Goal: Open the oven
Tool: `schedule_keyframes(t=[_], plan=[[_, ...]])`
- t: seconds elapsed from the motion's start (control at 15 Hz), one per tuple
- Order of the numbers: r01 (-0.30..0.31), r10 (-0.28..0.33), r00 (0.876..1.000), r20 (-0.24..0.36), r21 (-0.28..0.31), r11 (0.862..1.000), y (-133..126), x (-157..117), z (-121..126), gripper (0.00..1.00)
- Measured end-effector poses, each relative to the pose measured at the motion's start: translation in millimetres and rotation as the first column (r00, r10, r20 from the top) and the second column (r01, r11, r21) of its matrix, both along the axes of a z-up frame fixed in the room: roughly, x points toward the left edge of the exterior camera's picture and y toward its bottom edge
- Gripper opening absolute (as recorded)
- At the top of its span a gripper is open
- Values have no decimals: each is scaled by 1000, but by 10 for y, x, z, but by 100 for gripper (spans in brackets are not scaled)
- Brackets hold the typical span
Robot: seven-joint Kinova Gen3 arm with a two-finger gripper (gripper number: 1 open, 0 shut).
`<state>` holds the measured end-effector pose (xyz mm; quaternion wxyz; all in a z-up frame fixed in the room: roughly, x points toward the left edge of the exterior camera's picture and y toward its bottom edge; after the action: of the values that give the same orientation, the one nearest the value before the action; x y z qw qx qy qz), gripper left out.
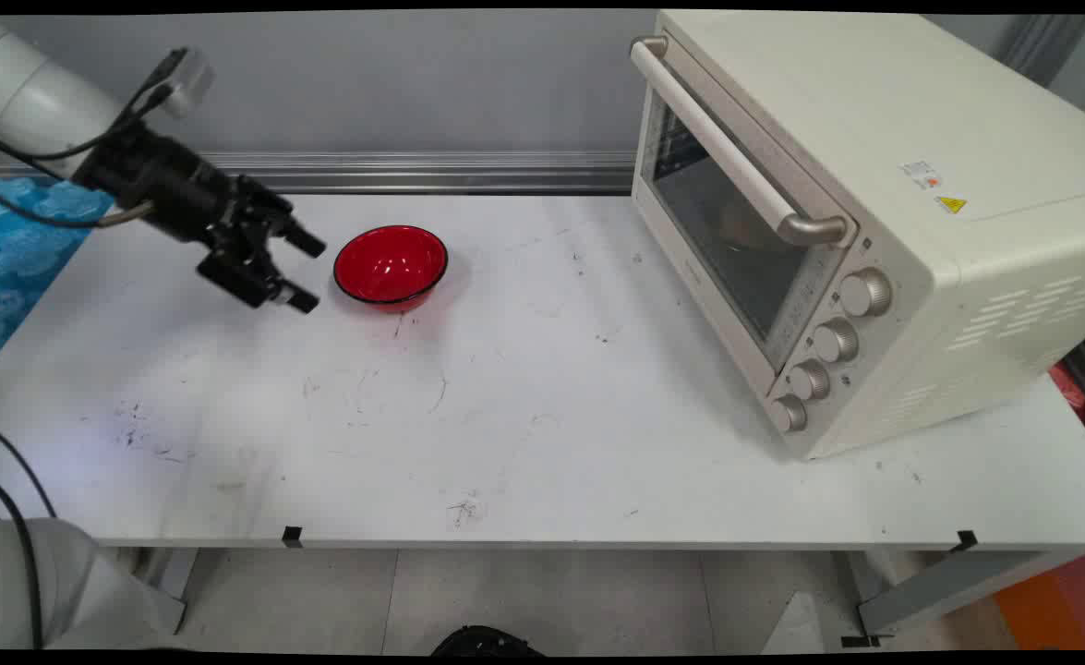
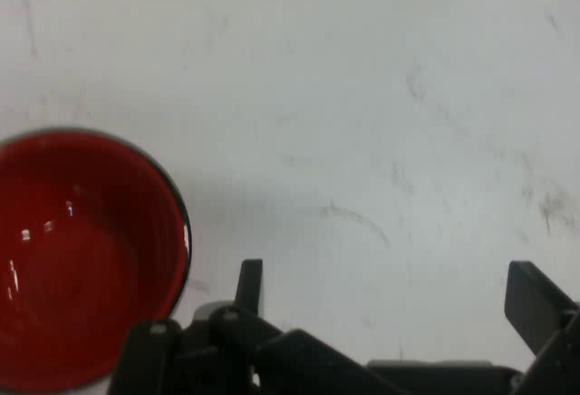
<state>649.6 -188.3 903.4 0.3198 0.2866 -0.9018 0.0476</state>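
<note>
Jaws spread wide just beside red bowl [image 1: 391,265]

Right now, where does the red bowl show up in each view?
Main view: red bowl left of centre on the white table, just right of the open gripper.
Hand view: lower left, cut by the edge.
Shared landmark: the gripper beside the bowl.

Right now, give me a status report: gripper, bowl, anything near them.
Gripper open, empty, hanging just left of red bowl. Bowl upright, empty, on white table. Toaster oven far right, door shut. Nothing between gripper and bowl.
</note>
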Motion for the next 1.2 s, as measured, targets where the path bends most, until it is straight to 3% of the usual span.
schedule_keyframes(t=[0.73, 1.2], plan=[[-78, 71, 995, -71, -94, 993, -709, -831, 401, 100], [-98, 79, 990, -119, -166, 981, -1263, -1426, 709, 100]])
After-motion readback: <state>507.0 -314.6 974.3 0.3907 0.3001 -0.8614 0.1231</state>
